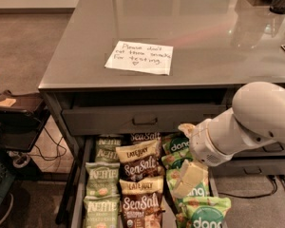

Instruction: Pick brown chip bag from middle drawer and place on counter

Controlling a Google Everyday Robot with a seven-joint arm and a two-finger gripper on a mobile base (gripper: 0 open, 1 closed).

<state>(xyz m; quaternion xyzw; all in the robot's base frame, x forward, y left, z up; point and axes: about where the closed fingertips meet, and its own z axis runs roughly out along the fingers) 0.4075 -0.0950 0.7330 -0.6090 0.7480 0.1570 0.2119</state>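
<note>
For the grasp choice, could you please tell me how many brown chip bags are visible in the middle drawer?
3, all in the centre column: rear bag, middle, front. More may hide underneath. The pincer hangs over the green bags.

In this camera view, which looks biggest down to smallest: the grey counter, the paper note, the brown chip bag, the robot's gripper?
1. counter
2. gripper over the open middle drawer
3. brown chip bag and paper note look alike.
</note>
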